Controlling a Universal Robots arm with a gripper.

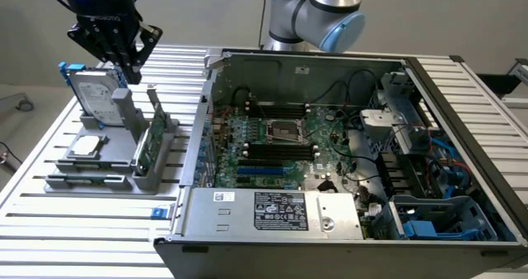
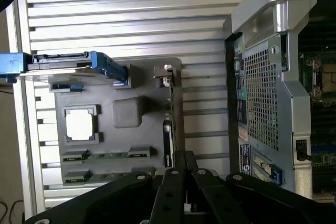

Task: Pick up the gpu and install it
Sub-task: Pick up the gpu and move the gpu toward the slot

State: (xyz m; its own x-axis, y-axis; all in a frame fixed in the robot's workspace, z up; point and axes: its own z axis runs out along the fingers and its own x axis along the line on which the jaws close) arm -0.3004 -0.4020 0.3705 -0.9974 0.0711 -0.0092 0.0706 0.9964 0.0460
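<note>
The gpu stands on edge in a slot of the grey holder, on the slatted table to the exterior view's left of the open computer case. Its green board faces the case and its silver bracket end points up. My black gripper hangs in the air above the holder, higher than the gpu's top end and apart from it. It carries nothing that I can see. In the wrist view the gpu appears edge-on as a thin strip, just beyond my gripper.
The holder also carries a silver hard drive in a blue frame, a square processor chip and thin memory sticks. The case wall rises close beside the holder. Inside the case are the motherboard, cables and a power supply.
</note>
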